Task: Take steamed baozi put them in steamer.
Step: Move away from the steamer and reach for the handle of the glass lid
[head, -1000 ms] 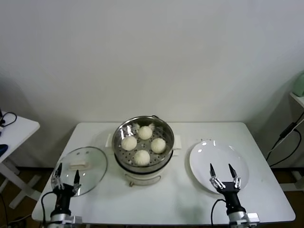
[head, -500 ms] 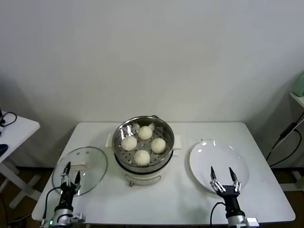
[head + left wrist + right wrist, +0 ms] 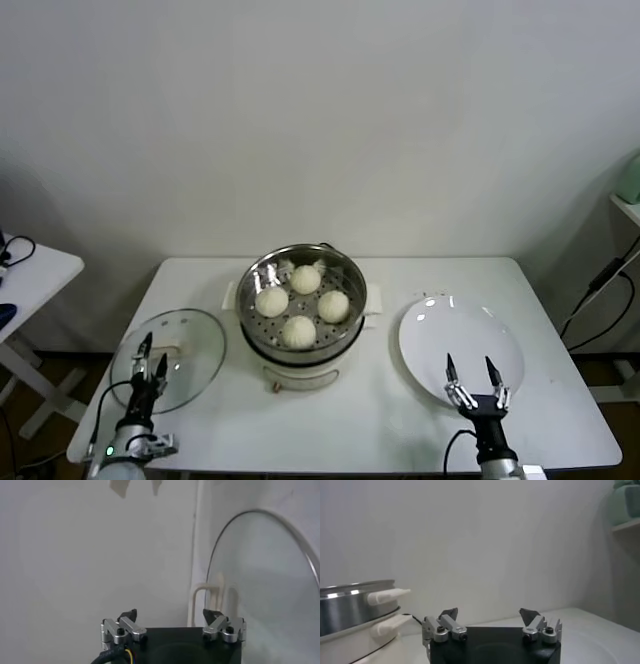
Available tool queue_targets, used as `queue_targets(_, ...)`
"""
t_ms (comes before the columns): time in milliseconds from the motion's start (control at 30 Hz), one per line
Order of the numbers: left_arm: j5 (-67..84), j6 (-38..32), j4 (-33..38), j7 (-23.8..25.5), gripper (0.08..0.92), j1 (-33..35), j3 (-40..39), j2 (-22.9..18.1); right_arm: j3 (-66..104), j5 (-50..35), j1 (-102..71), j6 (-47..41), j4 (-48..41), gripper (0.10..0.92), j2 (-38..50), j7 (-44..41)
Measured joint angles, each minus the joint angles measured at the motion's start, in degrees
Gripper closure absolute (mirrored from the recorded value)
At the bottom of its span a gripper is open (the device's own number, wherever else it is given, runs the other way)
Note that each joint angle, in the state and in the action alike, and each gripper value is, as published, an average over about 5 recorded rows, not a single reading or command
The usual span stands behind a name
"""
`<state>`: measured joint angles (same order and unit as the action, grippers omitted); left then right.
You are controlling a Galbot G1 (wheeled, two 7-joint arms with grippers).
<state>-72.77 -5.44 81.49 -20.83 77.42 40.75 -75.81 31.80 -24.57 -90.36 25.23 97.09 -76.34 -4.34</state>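
On a white table (image 3: pixel 400 420), the steamer (image 3: pixel 304 305) holds all four steamed baozi (image 3: pixel 298 330) on its perforated tray, between a glass lid (image 3: pixel 185 345) and a white plate (image 3: pixel 460 340). Both the left gripper (image 3: pixel 151 354) and the right gripper (image 3: pixel 470 371) hover wide-jawed and empty at the near edge.

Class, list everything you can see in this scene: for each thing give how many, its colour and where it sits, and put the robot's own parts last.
steamed baozi: four, cream-white, on the perforated tray inside the steamer.
steamer: one, shiny steel on a cream base, table centre.
glass lid: one, clear with cream handle, flat on the table to the steamer's left.
plate: one, white, bare, to the steamer's right.
table: one, white.
left gripper: one, black and silver, open, over the lid's near edge.
right gripper: one, black and silver, open, over the plate's near edge.
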Motion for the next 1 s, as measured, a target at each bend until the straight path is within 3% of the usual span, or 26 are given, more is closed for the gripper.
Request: queue_targets(1000, -1.5, 0.4, -5.2, 0.7, 0.177, -5.2, -1.0, 2.1, 0.5, 0.2, -1.3, 0.8, 1.5, 0.203, -1.0, -0.1)
